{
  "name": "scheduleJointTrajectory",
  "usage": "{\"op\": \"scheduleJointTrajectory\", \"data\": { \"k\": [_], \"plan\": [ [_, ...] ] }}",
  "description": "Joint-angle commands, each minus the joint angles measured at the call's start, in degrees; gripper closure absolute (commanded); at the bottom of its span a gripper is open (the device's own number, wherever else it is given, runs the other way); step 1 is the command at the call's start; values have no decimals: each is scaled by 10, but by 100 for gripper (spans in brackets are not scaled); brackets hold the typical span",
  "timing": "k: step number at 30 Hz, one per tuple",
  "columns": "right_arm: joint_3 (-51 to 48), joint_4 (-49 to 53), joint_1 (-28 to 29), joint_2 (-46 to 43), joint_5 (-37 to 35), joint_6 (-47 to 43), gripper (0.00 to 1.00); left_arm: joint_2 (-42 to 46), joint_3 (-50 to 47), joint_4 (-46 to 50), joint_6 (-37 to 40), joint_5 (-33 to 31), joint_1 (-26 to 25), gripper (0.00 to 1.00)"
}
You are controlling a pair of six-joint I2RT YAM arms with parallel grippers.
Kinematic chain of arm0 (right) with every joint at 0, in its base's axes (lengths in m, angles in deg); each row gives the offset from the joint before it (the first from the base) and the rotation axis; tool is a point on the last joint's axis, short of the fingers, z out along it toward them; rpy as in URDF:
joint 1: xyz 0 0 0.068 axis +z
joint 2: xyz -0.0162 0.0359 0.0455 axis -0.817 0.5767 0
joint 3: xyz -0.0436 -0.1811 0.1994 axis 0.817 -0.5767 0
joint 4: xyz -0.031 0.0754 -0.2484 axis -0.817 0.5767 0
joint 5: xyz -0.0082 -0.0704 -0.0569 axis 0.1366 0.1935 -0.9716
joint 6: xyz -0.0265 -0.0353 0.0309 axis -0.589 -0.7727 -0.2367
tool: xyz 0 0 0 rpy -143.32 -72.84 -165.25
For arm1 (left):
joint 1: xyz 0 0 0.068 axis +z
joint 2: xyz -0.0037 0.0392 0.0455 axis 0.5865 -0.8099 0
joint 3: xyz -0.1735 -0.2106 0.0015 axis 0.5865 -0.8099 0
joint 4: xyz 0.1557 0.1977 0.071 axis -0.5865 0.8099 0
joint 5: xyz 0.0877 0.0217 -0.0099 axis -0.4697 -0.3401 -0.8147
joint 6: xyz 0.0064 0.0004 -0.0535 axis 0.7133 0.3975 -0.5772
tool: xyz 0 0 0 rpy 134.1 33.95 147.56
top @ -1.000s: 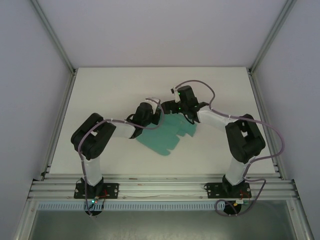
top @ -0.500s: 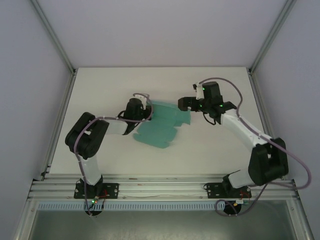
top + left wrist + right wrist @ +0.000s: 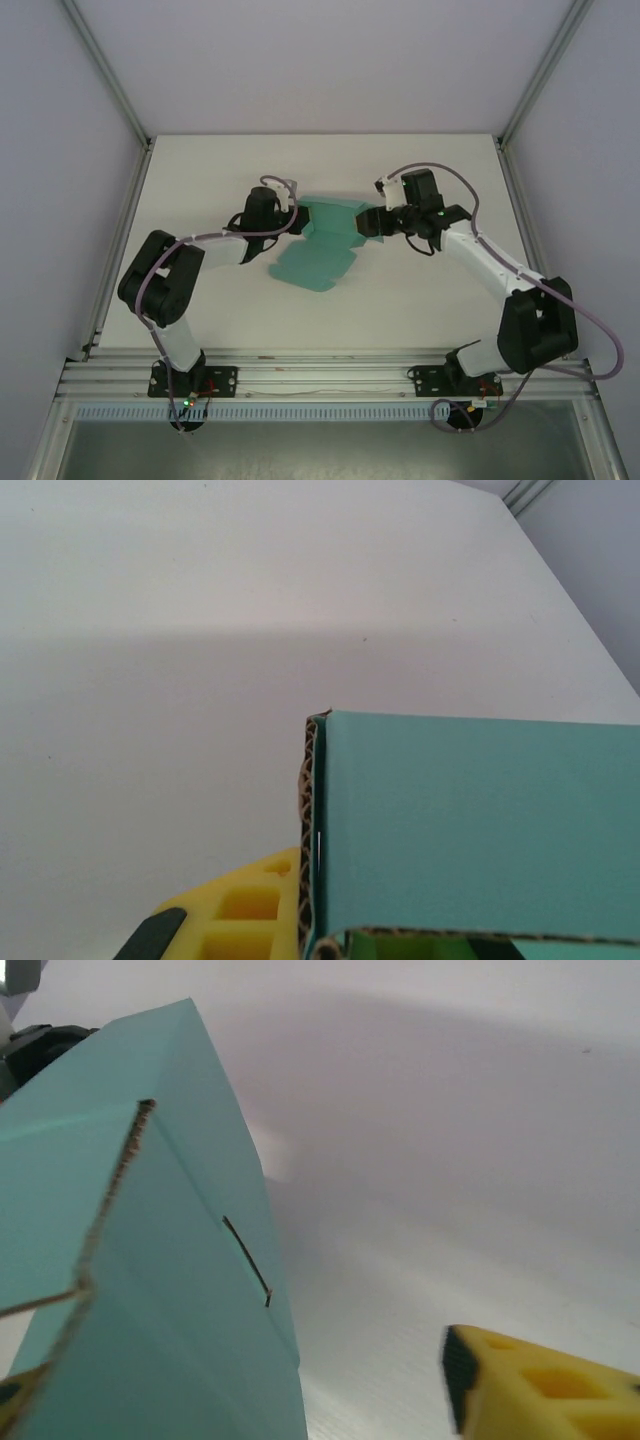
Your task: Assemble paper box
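Paper box (image 3: 318,255), teal card, part-folded, at the middle of the white table (image 3: 420,310), between two arms.

Near flaps lying flat on the table, far panels creased and raised off it. Left gripper (image 3: 290,218) at the left end of the card, fingers together and clamped on the raised edge; yellow finger (image 3: 240,915) just beside the corrugated cut edge in the left wrist view. Right gripper (image 3: 375,216) at the right end of the card, fingers apart; one yellow fingertip (image 3: 545,1390) well clear of the card, a sliver of the other at the lower left corner of the right wrist view, raised panel standing between the two. Short slit cut in that panel.
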Motion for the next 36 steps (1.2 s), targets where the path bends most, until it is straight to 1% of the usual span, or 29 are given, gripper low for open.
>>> {"op": "scheduleJointTrajectory", "data": {
  "k": [1,4,6,8,13,14,17,18,19,22,26,28,29,31,33,34,36],
  "plan": [
    [9,-22,5,14,21,-2,46,2,25,21,-12,21,-2,100],
    [9,-37,12,37,14,2,58,-16,29,25,-7,24,-3,100],
    [9,-48,17,51,11,4,66,-29,30,27,-2,17,-4,100],
    [11,-58,22,61,7,5,77,-39,32,36,7,4,-6,100],
    [11,-69,35,74,-15,3,90,-61,36,63,24,-32,-12,99],
    [10,-68,37,75,-20,2,92,-65,37,65,25,-32,-11,99],
    [9,-65,44,75,-32,-3,99,-71,31,55,21,-15,-11,88],
    [8,-62,45,75,-37,-6,100,-70,30,54,21,-8,-11,82],
    [7,-60,46,74,-42,-8,100,-69,29,54,21,-7,-12,80],
    [7,-59,47,72,-48,-9,100,-62,23,56,26,-5,-12,77],
    [6,-58,48,70,-45,-13,100,-57,22,66,33,-19,-11,80],
    [9,-55,49,71,-56,-13,100,-59,30,85,37,-19,-12,80],
    [11,-52,48,72,-60,-12,100,-59,28,87,36,-14,-12,79],
    [13,-51,49,74,-58,-11,100,-53,6,58,32,10,-14,74],
    [15,-51,49,74,-56,-11,100,-49,-8,39,31,30,-14,73],
    [15,-51,49,74,-57,-12,100,-49,-8,44,33,35,-14,73],
    [16,-51,49,73,-56,-14,100,-46,-8,54,34,19,-15,78]
  ]
}}
